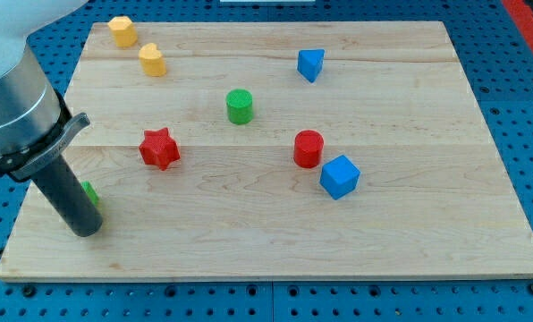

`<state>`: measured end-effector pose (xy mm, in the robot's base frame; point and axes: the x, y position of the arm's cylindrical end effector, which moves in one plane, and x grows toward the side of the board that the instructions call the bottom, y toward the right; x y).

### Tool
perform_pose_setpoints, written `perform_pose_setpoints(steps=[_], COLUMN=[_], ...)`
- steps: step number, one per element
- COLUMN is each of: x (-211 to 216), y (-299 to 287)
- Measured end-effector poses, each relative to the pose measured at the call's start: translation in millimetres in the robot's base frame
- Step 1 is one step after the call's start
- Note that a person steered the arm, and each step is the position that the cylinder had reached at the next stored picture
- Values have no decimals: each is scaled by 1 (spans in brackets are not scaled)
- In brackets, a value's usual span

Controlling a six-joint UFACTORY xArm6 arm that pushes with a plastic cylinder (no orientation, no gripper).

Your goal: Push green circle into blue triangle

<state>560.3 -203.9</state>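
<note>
The green circle (239, 105) stands upright on the wooden board (275, 241), above centre. The blue triangle (310, 63) lies up and to the right of it, well apart, near the view's top. My tip (86, 229) rests on the board at the far left near the bottom edge, far from both blocks. The rod leans up to the left toward the arm's grey body.
A red star (159, 148) lies left of centre. A red cylinder (308, 148) and a blue cube (340, 176) sit close together right of centre. Two yellow blocks (122, 30) (152, 60) lie at top left. A green block (90, 193) shows partly behind the rod.
</note>
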Motion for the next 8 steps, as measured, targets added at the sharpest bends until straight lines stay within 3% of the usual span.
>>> perform_pose_setpoints(steps=[2, 4, 5, 8], x=[-29, -5, -35, -155], y=[5, 98, 144, 151])
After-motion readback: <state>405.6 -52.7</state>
